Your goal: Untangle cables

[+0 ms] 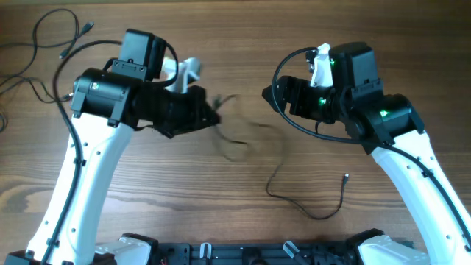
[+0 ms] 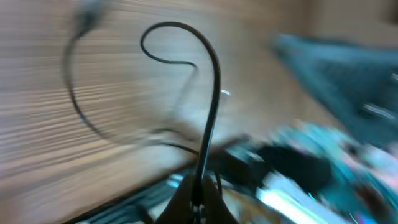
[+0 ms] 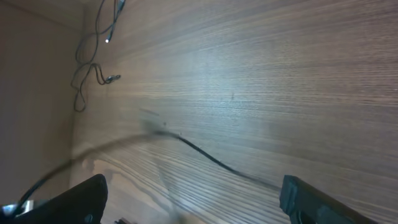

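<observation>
left gripper (image 2: 198, 200): clamped on cable (image 2: 212, 106) | right gripper (image 3: 193, 186): spread, cable just ahead

Two white-and-black robot arms (image 1: 88, 184), one brown wooden surface (image 1: 221, 213), at least three thin black cords (image 1: 345, 184), some bunched at ten o'clock.

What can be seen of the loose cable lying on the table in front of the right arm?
The cable is a thin black cord with one small silvery plug end. It lies flat on the wooden table in a loose U-shaped curve. Nothing touches this stretch. Its other end fades into motion blur near the centre.
</observation>
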`<control>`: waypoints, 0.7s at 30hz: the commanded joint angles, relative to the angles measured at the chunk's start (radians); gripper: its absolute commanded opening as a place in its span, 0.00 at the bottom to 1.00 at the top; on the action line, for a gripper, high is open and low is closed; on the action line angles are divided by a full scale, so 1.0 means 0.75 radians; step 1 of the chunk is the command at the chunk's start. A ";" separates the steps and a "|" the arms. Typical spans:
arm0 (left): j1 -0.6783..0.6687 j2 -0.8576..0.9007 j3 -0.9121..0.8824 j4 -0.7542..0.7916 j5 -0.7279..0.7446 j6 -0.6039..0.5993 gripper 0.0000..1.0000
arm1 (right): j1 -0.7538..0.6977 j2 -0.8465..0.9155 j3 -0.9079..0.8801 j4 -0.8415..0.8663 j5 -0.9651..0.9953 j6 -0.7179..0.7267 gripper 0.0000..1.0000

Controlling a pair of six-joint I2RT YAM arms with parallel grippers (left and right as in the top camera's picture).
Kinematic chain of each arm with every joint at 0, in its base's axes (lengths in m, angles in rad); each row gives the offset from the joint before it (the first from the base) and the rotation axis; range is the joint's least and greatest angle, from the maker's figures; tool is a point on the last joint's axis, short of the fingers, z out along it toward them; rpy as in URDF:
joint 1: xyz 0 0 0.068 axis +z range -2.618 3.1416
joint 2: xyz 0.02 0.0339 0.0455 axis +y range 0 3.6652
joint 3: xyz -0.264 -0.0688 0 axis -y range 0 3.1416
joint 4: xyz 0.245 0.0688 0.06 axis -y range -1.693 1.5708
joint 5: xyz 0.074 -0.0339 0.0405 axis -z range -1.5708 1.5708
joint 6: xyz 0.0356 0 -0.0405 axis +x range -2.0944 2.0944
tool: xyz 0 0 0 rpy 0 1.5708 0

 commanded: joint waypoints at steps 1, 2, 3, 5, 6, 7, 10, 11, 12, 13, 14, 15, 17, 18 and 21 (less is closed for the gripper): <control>0.010 0.023 0.021 0.043 0.063 -0.154 0.04 | -0.003 0.014 0.024 0.001 -0.027 0.019 0.91; 0.010 0.022 0.021 0.043 -0.087 -0.247 0.04 | -0.003 0.013 0.024 -0.006 -0.027 0.018 0.91; 0.009 0.022 0.021 0.048 -0.078 -0.244 0.04 | -0.003 0.014 0.024 -0.020 -0.027 0.013 0.92; 0.009 0.022 0.021 0.078 -0.012 -0.199 0.04 | -0.003 0.014 0.024 -0.034 -0.043 -0.031 0.94; 0.009 0.022 0.021 0.095 -0.011 -0.188 0.04 | -0.003 0.013 0.024 -0.022 -0.094 -0.126 0.96; 0.009 0.022 0.021 0.105 -0.011 -0.185 0.04 | -0.003 0.013 0.024 -0.009 -0.167 -0.292 0.98; 0.008 0.022 0.021 0.074 0.013 -0.174 0.04 | -0.003 0.014 0.024 -0.036 -0.213 -0.669 1.00; 0.006 0.022 0.021 0.053 0.046 -0.139 0.04 | -0.003 0.014 0.024 -0.039 -0.213 -0.706 1.00; 0.005 0.022 0.021 0.027 0.101 -0.087 0.04 | -0.001 0.014 0.024 -0.034 -0.232 -0.727 1.00; 0.005 0.022 0.021 -0.008 0.177 -0.054 0.04 | 0.001 0.014 0.024 -0.025 -0.291 -0.762 1.00; 0.005 0.022 0.021 -0.023 0.228 -0.034 0.04 | 0.004 0.018 0.024 -0.021 -0.335 -0.795 1.00; 0.005 0.022 0.021 -0.040 0.284 -0.012 0.04 | 0.005 0.022 0.024 -0.021 -0.342 -0.814 1.00; 0.005 0.022 0.021 -0.066 0.409 0.026 0.04 | 0.007 0.054 0.024 -0.021 -0.355 -0.823 1.00; 0.005 0.022 0.021 -0.070 0.432 0.031 0.04 | 0.007 0.064 0.023 -0.023 -0.375 -0.828 1.00; 0.006 0.022 0.021 -0.069 0.456 0.025 0.04 | 0.024 0.128 0.022 -0.046 -0.515 -0.926 0.99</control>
